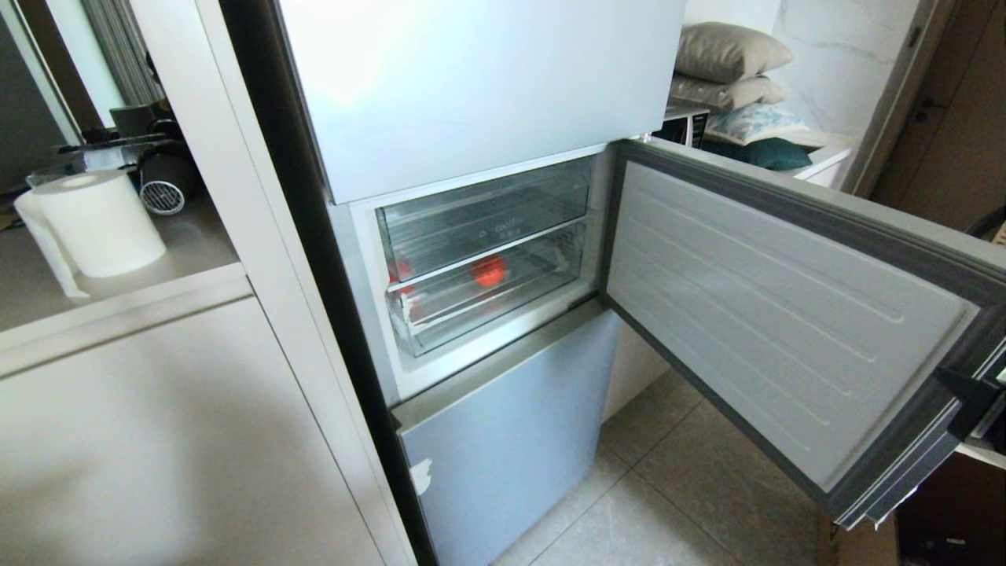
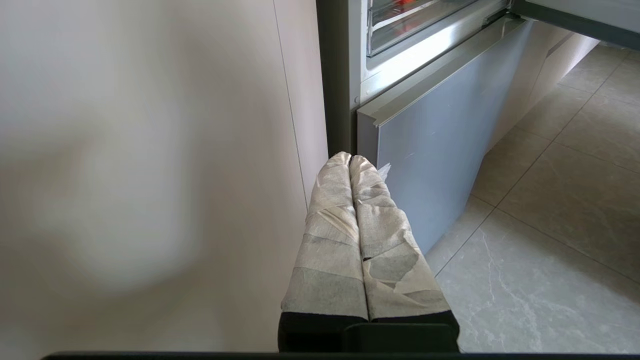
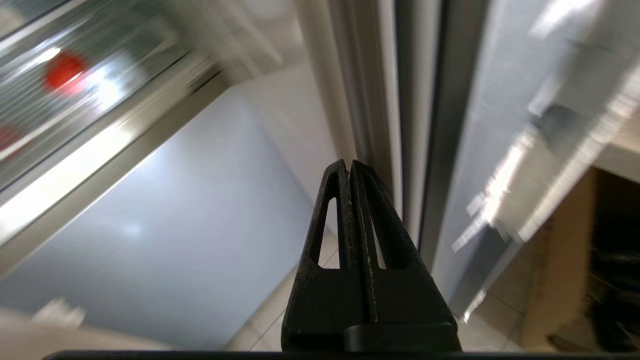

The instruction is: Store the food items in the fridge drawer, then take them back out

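Small glossy red fruit (image 1: 489,272) sits inside clear ribbed plastic fridge drawer (image 1: 503,295); tape-wrapped left gripper (image 2: 350,159) and black right gripper (image 3: 348,164) both pinched together, holding nothing.

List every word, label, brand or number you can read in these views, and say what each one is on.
No text reads clearly in any view.
Upper clear drawer: a faint printed mark on its front, too small and blurred to read.
Microwave: its control panel is too small to read.
Fridge door: no lettering shows.
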